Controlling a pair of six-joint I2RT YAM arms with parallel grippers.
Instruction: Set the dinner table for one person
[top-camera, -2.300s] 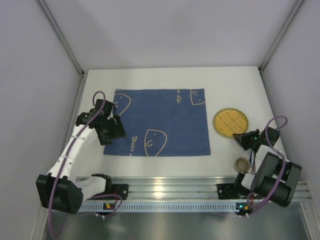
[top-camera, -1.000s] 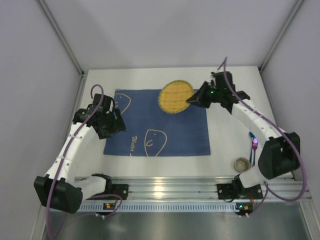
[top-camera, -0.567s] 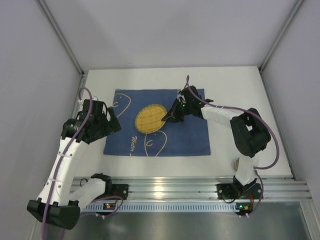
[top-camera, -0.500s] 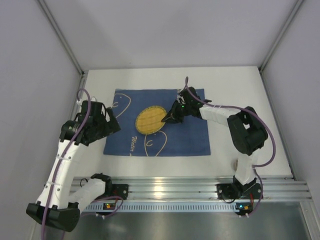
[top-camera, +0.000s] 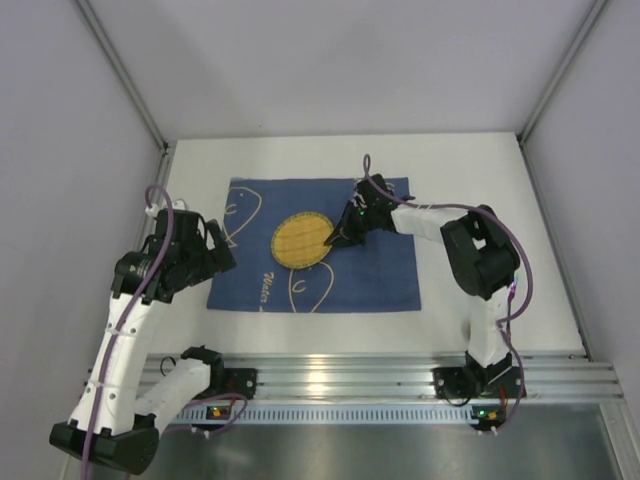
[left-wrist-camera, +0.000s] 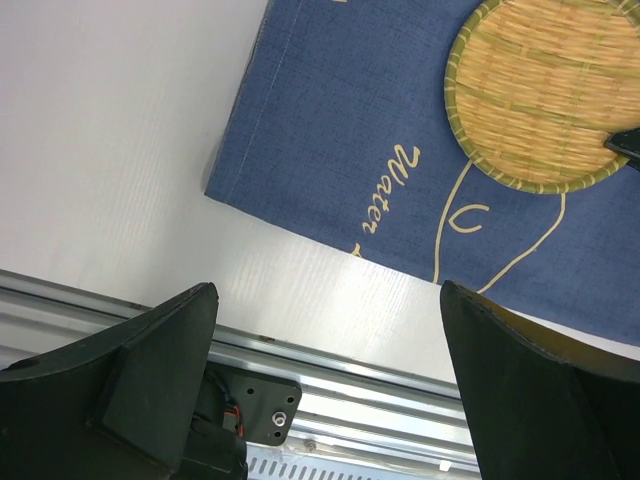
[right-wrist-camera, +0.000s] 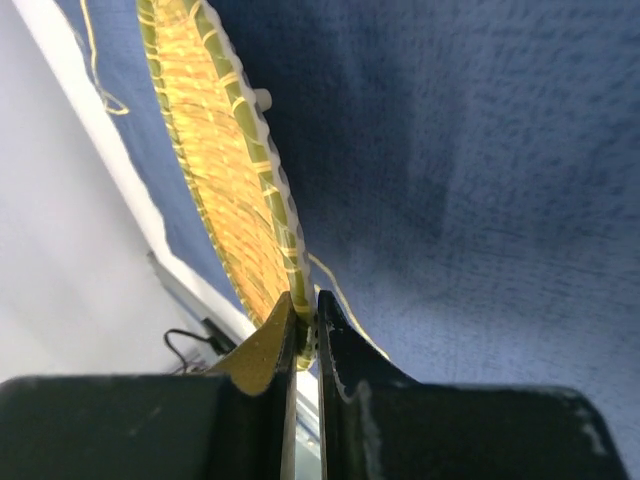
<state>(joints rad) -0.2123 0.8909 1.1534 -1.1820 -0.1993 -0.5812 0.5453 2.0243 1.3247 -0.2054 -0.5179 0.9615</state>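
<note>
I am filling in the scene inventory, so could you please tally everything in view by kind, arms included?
White table: 1
Blue cloth mat: 1
Woven yellow plate: 1
Robot arms: 2, the left arm and the right arm
Total: 5
Anything behind the right arm is hidden.

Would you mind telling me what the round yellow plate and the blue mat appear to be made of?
Round plate: likely woven bamboo or straw, matte; plaited strips and a bound greenish rim show.
Blue mat: apparently cloth, matte; fine weave, stitched hem, printed cream lettering.
</note>
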